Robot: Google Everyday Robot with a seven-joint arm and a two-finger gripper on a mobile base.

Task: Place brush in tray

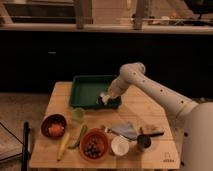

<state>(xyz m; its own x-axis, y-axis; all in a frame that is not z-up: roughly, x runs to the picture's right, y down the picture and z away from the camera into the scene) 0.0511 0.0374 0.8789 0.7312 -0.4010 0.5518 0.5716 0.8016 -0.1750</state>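
Quick rundown of my counter (145,112) from the left, since that's what I'm working around. Far left there's a dark red bowl (54,125) with something orange in it, then a banana (64,145) and a green vegetable (80,136) lying beside it, and a small green cup (78,114) just above those. Next over is an orange bowl (94,144) holding dark fruit, then a white cup (120,145).

Above all that sits the tray (86,90), dark green with a raised rim, toward the back of the counter. My gripper (106,98) is right at the tray's front right corner, low over the rim. There's a whitish bit at the tip there that I take to be the brush (104,96), but I honestly can't tell whether I'm clamped on it or have let go already, and I can't tell if it's resting on the tray floor or just above it.

If I'm holding it, the trick here is keeping the long handle inside the rim. That corner is tight, so I'd nudge left toward the middle of the tray, get low, then release so nothing tips over the edge.

Further right there's a grey cloth (126,130) and a dark cup (144,142), well clear of me.
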